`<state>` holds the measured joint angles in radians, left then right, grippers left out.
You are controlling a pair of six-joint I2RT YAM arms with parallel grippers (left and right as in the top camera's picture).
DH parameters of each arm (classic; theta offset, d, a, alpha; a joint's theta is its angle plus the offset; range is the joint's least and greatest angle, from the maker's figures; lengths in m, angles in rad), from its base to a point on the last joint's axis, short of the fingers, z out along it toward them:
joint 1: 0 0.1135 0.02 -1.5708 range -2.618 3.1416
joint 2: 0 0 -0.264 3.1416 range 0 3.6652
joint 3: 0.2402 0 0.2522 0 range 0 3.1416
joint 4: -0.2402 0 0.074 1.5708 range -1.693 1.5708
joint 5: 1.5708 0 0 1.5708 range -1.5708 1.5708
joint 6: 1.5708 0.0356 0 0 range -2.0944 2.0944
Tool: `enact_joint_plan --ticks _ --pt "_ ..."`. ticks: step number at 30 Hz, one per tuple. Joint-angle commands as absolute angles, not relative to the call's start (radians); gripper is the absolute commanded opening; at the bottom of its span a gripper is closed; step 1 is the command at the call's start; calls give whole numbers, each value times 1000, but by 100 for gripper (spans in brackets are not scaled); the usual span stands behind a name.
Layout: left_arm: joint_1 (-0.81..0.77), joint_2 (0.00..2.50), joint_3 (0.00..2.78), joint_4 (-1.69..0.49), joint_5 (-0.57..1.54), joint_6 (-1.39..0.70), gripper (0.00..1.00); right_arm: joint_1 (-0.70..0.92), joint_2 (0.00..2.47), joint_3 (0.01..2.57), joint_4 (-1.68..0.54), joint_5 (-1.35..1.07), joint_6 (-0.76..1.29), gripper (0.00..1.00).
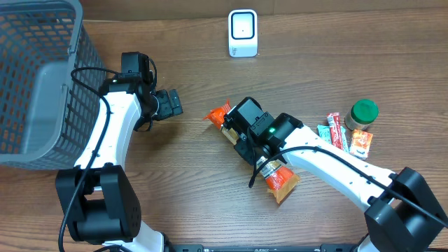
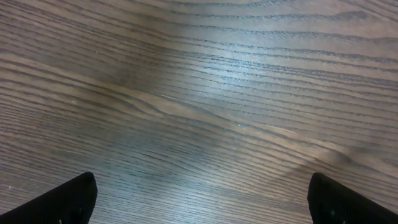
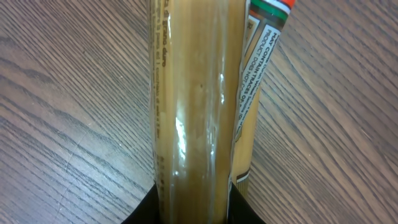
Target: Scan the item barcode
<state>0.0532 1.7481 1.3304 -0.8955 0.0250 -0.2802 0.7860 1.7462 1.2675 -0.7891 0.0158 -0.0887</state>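
Where table (image 1: 203, 178) is bare beside big grey basket (image 1: 31, 84), left end effector (image 1: 173, 103) is held wide open, nothing gripped. Right end effector (image 1: 234, 129) is closed around long snack pack (image 1: 280, 178), laid flat mid-table. Small white scanner (image 1: 243, 33) is stood at far edge, well apart.

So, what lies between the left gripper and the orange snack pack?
Only bare table: the overhead view shows nothing between the left gripper and the pack.

One basket (image 1: 70, 42), one scanner (image 1: 243, 33), one jar (image 1: 364, 112), one long pack (image 1: 281, 178), three small packets (image 1: 338, 131).
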Motion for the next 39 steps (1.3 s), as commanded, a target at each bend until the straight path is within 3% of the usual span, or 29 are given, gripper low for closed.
enact_joint_plan --ticks 1,18,27,39 --pt "52 1728 1343 -896 15 -262 99 785 1704 1285 -773 5 -83 4" --pt "52 1728 1343 -896 15 -262 100 785 1704 1284 -773 -54 -89 4" --pt "52 1728 1343 -896 15 -262 100 787 1707 1282 -817 -85 -284 4" --pt "52 1728 1343 -896 15 -262 100 786 1710 1277 -814 -85 -347 4"
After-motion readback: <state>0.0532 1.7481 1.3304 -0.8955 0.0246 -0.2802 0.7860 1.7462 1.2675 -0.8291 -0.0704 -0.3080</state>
